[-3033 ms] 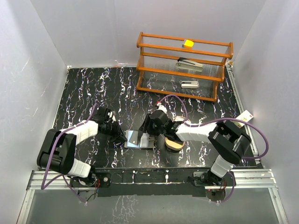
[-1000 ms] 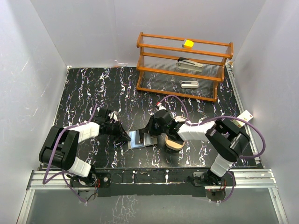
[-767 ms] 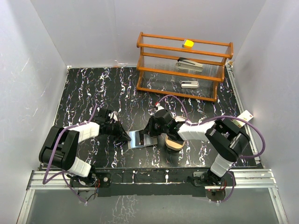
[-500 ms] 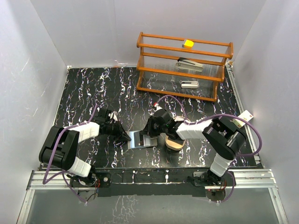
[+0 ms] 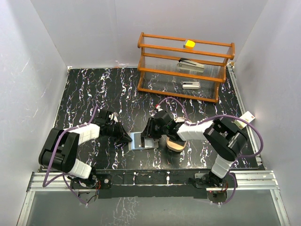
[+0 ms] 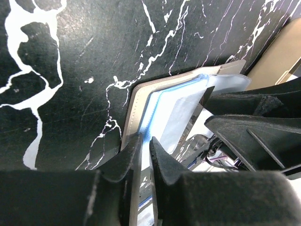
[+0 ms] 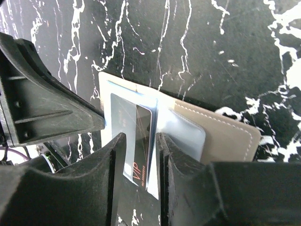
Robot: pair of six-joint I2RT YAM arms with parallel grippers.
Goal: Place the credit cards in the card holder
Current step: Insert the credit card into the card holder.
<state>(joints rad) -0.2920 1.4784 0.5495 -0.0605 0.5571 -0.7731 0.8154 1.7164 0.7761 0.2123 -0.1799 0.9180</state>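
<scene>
The grey card holder lies open on the black marble table. My left gripper is at its left edge. In the left wrist view the left gripper is shut on that edge of the holder, over the blue inner lining. My right gripper is over the holder's right half. In the right wrist view the right gripper has its jaws a little apart. A dark credit card marked VIP lies flat beneath them, its far end in the holder. A pale card edge lies beside it.
The tan oval wooden tray lies just right of the holder, under my right arm. A wooden and clear shelf rack stands at the back with a yellow block on top and staplers inside. White walls close in the table.
My right gripper has moved down a little over the holder. My left gripper came to the holder's left edge earlier and has stayed there.
</scene>
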